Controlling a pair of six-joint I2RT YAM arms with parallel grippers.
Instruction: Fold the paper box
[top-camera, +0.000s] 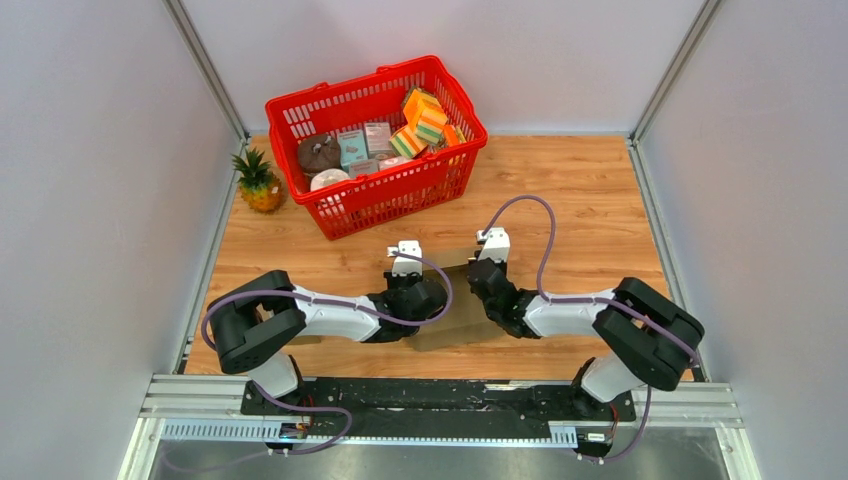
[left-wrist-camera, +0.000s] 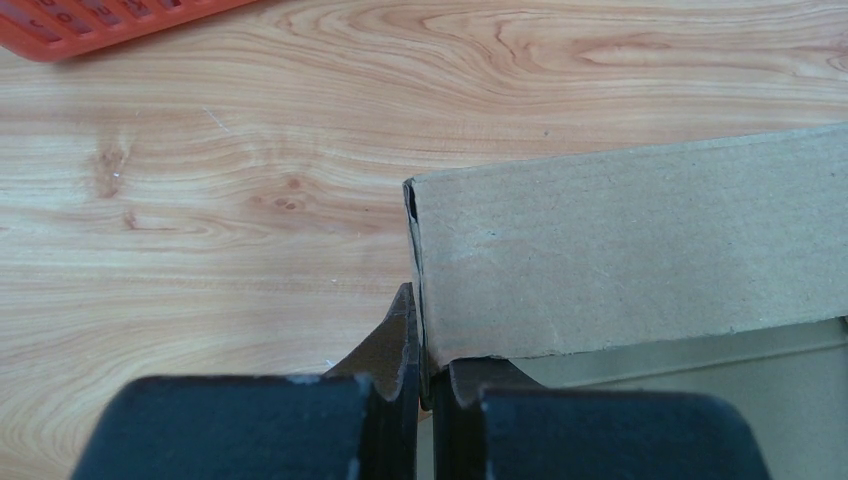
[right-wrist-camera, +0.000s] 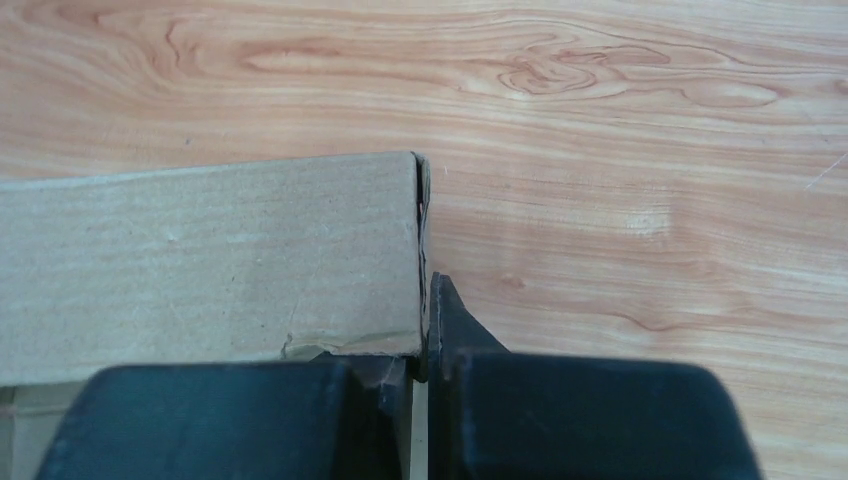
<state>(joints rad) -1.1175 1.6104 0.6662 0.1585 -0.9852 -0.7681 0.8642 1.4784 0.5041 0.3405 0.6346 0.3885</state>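
The brown paper box (top-camera: 452, 318) lies on the wooden table between my two arms, mostly covered by them in the top view. My left gripper (top-camera: 428, 296) is shut on the box's left end wall; in the left wrist view its jaws (left-wrist-camera: 426, 365) pinch the thin cardboard edge, with the box's long side wall (left-wrist-camera: 630, 250) stretching to the right. My right gripper (top-camera: 486, 288) is shut on the right end wall; in the right wrist view it (right-wrist-camera: 424, 345) clamps the cardboard corner, the side wall (right-wrist-camera: 210, 260) running left.
A red basket (top-camera: 400, 195) full of sponges and small packages stands at the back centre-left; its corner (left-wrist-camera: 90, 20) shows in the left wrist view. A small pineapple (top-camera: 258, 182) stands left of it. Grey walls close in both sides.
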